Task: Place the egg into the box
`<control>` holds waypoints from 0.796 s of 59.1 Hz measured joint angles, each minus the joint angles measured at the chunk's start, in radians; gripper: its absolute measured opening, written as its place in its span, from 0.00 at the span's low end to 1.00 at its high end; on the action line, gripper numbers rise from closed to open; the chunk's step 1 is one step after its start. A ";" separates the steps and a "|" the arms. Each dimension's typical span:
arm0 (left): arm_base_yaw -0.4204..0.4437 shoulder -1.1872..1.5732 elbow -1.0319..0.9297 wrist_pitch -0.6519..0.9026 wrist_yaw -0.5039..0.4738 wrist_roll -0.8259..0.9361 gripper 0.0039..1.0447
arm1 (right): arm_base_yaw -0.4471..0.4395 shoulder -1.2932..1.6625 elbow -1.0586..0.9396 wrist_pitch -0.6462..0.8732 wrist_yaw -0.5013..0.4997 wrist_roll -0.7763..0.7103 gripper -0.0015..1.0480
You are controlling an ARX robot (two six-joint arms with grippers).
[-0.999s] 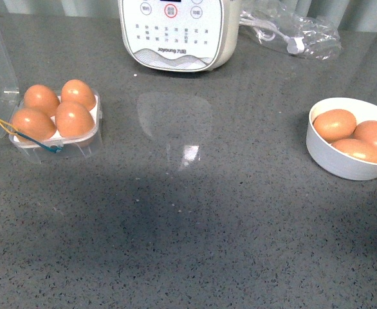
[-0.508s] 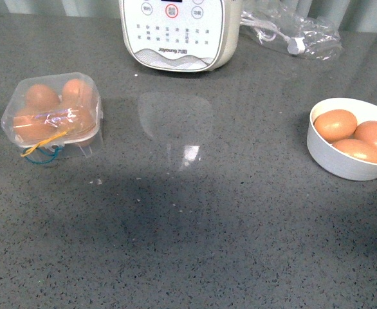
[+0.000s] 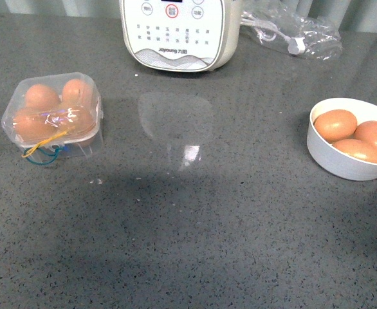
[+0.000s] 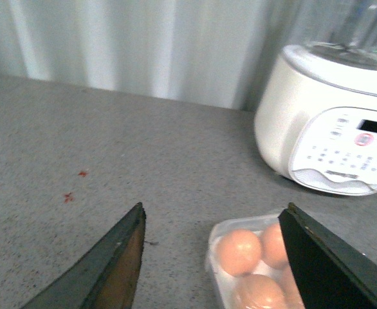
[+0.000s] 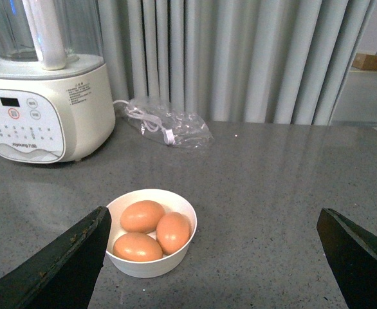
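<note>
The clear box (image 3: pixel 52 118) stands at the left of the grey counter with its lid down over several brown eggs; a yellow and blue band hangs at its front. It also shows in the left wrist view (image 4: pixel 253 264), between and beyond the jaws. My left gripper (image 4: pixel 213 222) is open and empty, above and short of the box. My right gripper (image 5: pixel 214 222) is open and empty, back from a white bowl (image 5: pixel 151 265) that holds three brown eggs (image 5: pixel 143 216). Neither gripper shows in the front view.
A white blender base (image 3: pixel 175 32) stands at the back middle. A clear plastic bag with a cable (image 3: pixel 291 29) lies at the back right. The white bowl (image 3: pixel 333 161) sits at the right edge in the front view.
The box's lid, open and swung out to the left one second ago, came down over the eggs half a second ago. Nothing has moved since.
</note>
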 joint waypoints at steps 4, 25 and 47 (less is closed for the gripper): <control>-0.010 -0.027 -0.039 0.024 -0.016 0.021 0.44 | 0.000 0.000 0.000 0.000 0.001 0.000 0.93; -0.112 -0.254 -0.151 -0.102 -0.119 0.046 0.03 | 0.000 0.000 0.000 0.000 0.001 0.000 0.93; -0.121 -0.531 -0.177 -0.336 -0.125 0.047 0.03 | 0.000 0.000 0.000 0.000 0.000 0.000 0.93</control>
